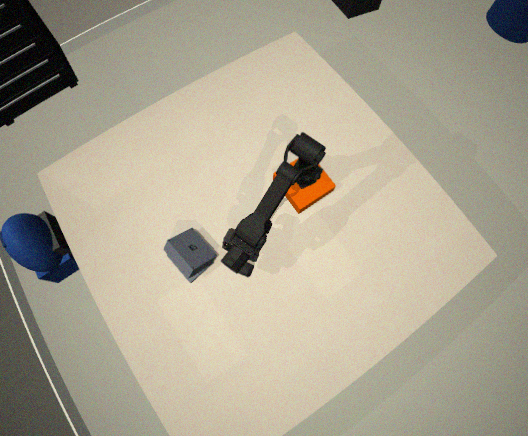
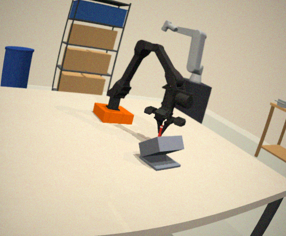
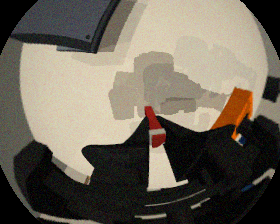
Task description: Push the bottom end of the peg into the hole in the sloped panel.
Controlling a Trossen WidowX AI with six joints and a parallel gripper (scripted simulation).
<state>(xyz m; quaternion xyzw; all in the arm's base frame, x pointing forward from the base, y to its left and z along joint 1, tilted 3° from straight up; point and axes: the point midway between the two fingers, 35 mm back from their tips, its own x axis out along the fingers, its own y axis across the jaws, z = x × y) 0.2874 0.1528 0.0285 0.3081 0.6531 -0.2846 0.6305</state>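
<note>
The red peg (image 2: 161, 131) (image 3: 158, 139) is upright with a slight lean and has a pale band near its top. My gripper (image 2: 160, 133) (image 3: 151, 119) is shut on the peg, with the fingertips pinching it from both sides. The peg's lower end is hidden behind the panel block in the exterior view, so its contact with the table cannot be told. The grey-blue sloped panel (image 1: 184, 256) (image 2: 171, 143) (image 3: 66, 17) stands close beside the gripper, apart from it. Its hole (image 1: 192, 247) is a small dark opening in the upper face; its exact shape is unclear.
The orange base block (image 1: 316, 191) (image 2: 117, 118) (image 3: 236, 105) carries the arm at its far end from the panel. The pale table (image 1: 374, 225) (image 2: 67, 176) extends around both. A blue bin, a shelf rack and another grey arm stand beyond the table.
</note>
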